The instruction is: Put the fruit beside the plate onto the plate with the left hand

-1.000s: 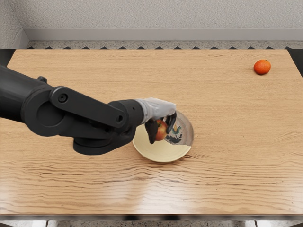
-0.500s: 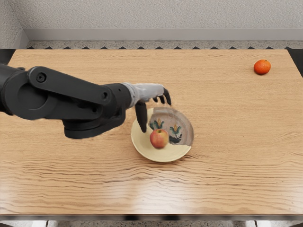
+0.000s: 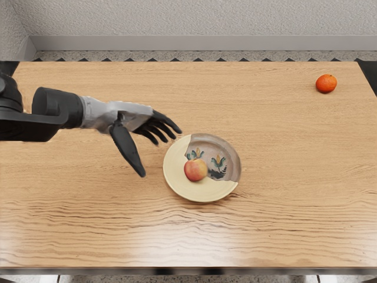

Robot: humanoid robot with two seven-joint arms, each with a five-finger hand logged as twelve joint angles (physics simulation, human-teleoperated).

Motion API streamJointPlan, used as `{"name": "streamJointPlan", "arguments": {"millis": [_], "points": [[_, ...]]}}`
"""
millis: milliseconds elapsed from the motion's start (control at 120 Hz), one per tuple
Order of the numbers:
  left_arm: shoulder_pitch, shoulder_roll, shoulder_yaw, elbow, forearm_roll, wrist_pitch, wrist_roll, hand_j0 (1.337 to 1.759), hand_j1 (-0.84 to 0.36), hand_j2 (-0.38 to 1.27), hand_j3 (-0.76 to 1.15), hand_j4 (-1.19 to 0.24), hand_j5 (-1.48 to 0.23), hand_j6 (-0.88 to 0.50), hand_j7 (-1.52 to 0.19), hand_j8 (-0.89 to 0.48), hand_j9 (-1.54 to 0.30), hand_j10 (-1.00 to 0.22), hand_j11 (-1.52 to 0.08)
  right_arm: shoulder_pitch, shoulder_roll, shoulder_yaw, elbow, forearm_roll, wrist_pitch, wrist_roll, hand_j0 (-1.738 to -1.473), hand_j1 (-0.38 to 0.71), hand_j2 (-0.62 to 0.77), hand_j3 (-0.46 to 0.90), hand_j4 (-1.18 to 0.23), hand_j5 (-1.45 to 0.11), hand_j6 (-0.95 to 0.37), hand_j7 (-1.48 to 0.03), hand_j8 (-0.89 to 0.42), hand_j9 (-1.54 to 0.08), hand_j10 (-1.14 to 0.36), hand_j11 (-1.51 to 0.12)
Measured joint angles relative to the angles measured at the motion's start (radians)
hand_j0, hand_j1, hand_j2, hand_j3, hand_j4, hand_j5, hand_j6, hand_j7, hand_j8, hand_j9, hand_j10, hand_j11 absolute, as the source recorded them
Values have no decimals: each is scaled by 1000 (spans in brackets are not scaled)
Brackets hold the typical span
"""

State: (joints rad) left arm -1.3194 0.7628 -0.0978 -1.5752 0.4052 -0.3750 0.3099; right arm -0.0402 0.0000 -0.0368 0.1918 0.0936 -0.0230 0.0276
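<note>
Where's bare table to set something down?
Bare wood: between plate and orange, along the front edge, and behind the plate. Crowded: left of the plate, where the open left hand hangs; apple sits on the plate.

A light wooden bench (image 3: 283, 224) fills the view. Behind its far edge lies speckled floor (image 3: 177, 56), then a grey baseboard (image 3: 206, 42) under a pale textured wall (image 3: 194, 17).

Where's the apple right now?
In the head view the apple sits on the plate near picture centre, just right of the open left hand.
</note>
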Motion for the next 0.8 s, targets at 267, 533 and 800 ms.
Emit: {"name": "streamJointPlan", "arguments": {"millis": [267,533,800], "points": [[252,91,-341,130,-93,-216,0,1658,46,53,0,-256,-331,-255,-331,-255,-331,-255,-331,0,0,0,0,0,0,0,-1658,-312,-6,0,-31,-40,-31,-40,-31,-40,-31,-40],[376,141,-463,228,-187,-235,-6,1658,47,52,0,-254,-329,-254,-329,-254,-329,-254,-329,0,0,0,0,0,0,0,-1658,-312,-6,0,-31,-40,-31,-40,-31,-40,-31,-40],[388,140,-486,269,-217,-236,-8,1658,48,52,0,-253,-328,-253,-328,-253,-328,-253,-328,0,0,0,0,0,0,0,-1658,-312,-6,0,-31,-40,-31,-40,-31,-40,-31,-40]]}}
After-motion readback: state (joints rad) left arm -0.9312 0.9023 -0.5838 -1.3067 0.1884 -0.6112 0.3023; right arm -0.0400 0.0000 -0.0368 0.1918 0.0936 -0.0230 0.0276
